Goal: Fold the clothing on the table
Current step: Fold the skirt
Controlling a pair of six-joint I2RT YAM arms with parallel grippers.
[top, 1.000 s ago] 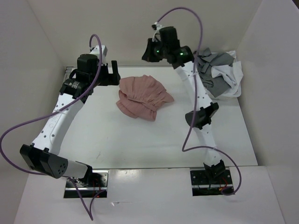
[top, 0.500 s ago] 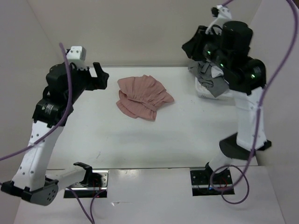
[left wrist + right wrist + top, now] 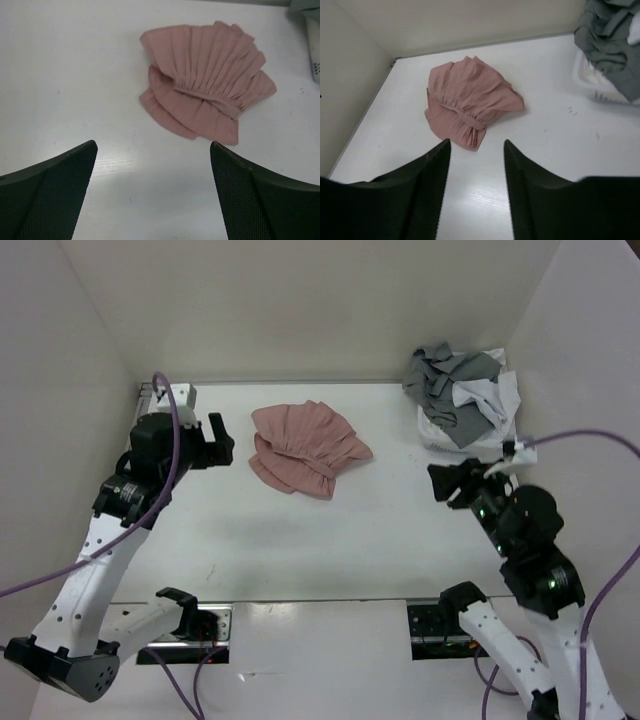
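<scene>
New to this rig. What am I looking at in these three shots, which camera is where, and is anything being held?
Two robot arms are bolted at the near edge of a white table. The wide picture comes from a fixed camera above and behind them. The other two come from a camera on each wrist, so the dark shapes at the bottom are that arm's own fingers.

The clothing, a dusty-pink ruffled garment, lies bunched toward the far middle of the table. In the far right corner, a grey garment and a white garment are heaped in a white basket.

The left gripper and the right gripper are both open and hold nothing. Each is clear of the pink garment and points toward it.
</scene>
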